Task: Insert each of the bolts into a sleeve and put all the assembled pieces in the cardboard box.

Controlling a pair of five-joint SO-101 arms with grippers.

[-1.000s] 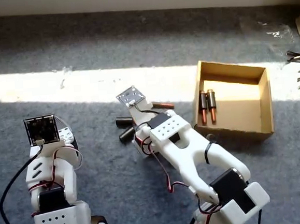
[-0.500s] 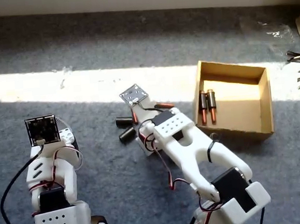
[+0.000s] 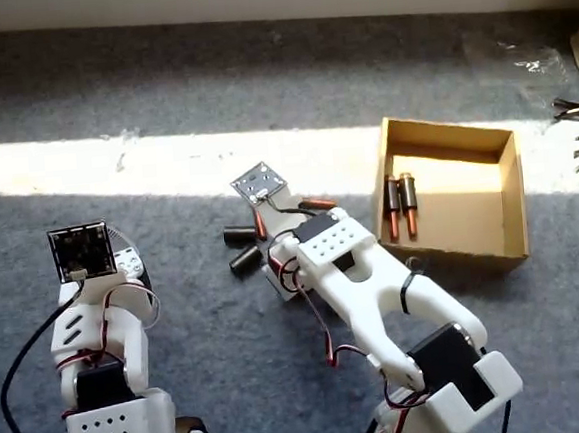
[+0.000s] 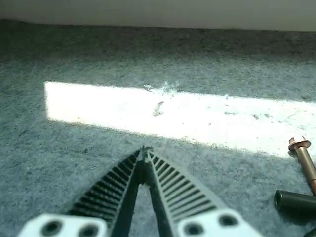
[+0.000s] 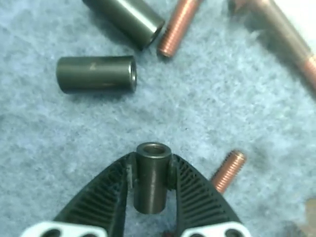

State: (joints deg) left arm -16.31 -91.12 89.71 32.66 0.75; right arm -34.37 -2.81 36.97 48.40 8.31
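Cardboard box (image 3: 452,247) sits at the right of the grey carpeted bench (image 3: 232,381), with two assembled pieces (image 3: 401,206) lying side by side inside. The rest is still loose parts near the box's left wall. Right arm (image 3: 376,290) is stretched over that scatter. A second ago its wrist sat a touch further left; it then swung slightly toward the box, exposing a copper bolt (image 3: 260,224) beneath it, and has not budged in the last half second. Its jaws are clamped on a dark sleeve (image 5: 152,182), bore end pointing up at the wrist camera. I read that as a grasp only just closing, with the sleeve not yet lifted. Left arm (image 3: 103,331) has stayed parked at the left throughout, jaws together on nothing, well apart from the parts. Two more sleeves (image 5: 96,74) lie on the carpet just beyond the held one, with bolt shanks (image 5: 227,170) beside them. Likely next step is mating this sleeve to a bolt — the idle arm may have to hold one.
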